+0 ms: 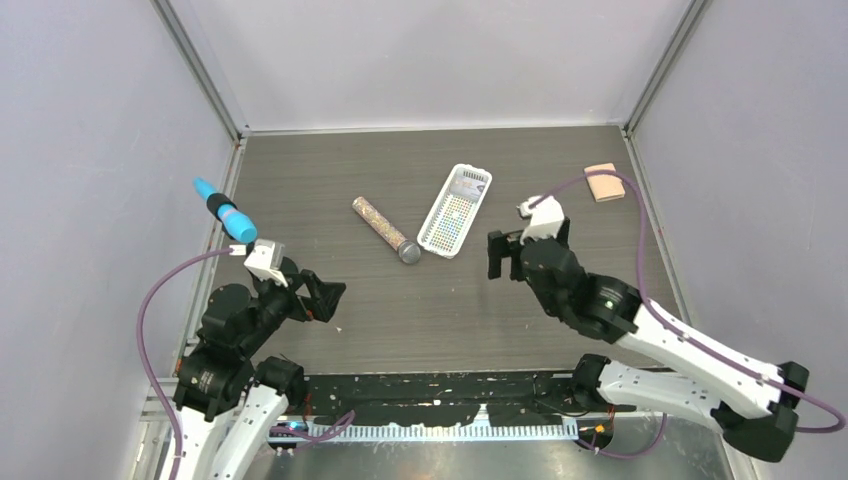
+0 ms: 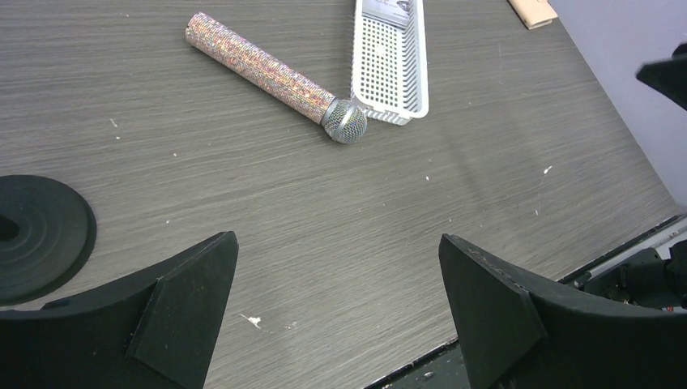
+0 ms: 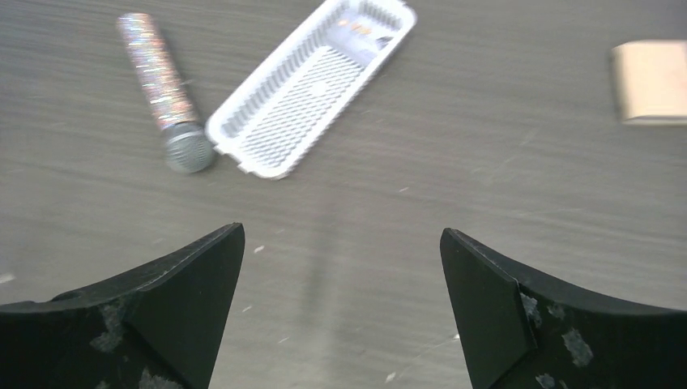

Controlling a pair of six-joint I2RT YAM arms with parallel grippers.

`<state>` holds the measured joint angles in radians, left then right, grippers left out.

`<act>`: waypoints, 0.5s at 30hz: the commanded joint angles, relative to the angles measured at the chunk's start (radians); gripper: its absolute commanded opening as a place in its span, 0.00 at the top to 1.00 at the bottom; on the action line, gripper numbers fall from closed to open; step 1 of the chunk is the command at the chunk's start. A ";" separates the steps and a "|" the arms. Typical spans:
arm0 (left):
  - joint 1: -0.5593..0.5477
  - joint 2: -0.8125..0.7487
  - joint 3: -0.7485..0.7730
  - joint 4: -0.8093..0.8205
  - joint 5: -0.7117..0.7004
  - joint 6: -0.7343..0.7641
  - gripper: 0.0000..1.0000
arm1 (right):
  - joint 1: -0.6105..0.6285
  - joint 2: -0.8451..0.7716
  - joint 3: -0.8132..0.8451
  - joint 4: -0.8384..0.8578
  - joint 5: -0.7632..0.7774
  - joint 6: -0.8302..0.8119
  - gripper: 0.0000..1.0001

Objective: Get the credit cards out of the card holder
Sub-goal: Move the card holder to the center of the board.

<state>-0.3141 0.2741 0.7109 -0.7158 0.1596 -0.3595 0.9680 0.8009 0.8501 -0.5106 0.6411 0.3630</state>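
No step is complete. The card holder (image 1: pixel 604 183) lies folded shut at the far right corner of the table (image 1: pixel 400 320); no credit cards show. Your left gripper (image 2: pixel 336 243) and right gripper (image 3: pixel 342 235) stand wide, holding nothing. Reaching, opening and extracting all remain.

Basket (image 1: pixel 455 210) on the middle of the desk (image 1: pixel 400 320), flat item (image 1: pixel 468 185) in its far end, microphone (image 1: pixel 385 230) just left of the basket, head beside its near corner, card holder (image 1: pixel 604 182) well right of the basket, slightly farther back, thick blue cylinder far to the basket's left
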 commanded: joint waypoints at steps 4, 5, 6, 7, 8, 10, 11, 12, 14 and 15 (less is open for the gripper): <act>-0.002 -0.016 -0.011 0.025 0.012 -0.011 0.01 | -0.212 0.274 0.181 0.014 0.182 -0.263 0.05; -0.002 -0.017 -0.016 0.029 0.020 -0.015 0.01 | -0.290 0.293 0.188 0.021 0.164 -0.271 0.05; -0.002 -0.015 -0.018 0.035 0.035 -0.018 0.01 | -0.332 0.331 0.209 0.031 0.114 -0.276 0.06; -0.002 -0.013 -0.019 0.037 0.050 -0.019 0.01 | -0.412 0.350 0.220 0.035 0.090 -0.277 0.06; -0.002 -0.011 -0.019 0.039 0.061 -0.021 0.01 | -0.448 0.389 0.243 0.050 0.043 -0.275 0.06; -0.002 -0.008 -0.019 0.038 0.066 -0.022 0.01 | -0.542 0.450 0.276 0.085 -0.013 -0.275 0.05; -0.002 -0.006 -0.018 0.035 0.063 -0.022 0.01 | -0.596 0.473 0.286 0.104 -0.030 -0.275 0.04; -0.002 -0.006 -0.018 0.031 0.056 -0.021 0.01 | -0.647 0.525 0.313 0.113 -0.057 -0.272 0.02; -0.003 -0.006 -0.011 0.022 0.046 -0.020 0.01 | -0.712 0.607 0.352 0.133 -0.082 -0.269 0.01; -0.002 -0.009 -0.008 0.019 0.048 -0.019 0.01 | -0.730 0.639 0.366 0.142 -0.086 -0.267 0.00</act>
<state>-0.3141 0.2676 0.6910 -0.7155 0.1947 -0.3710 0.3325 1.3350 1.1213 -0.4534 0.6334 0.1101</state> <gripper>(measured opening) 0.991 0.987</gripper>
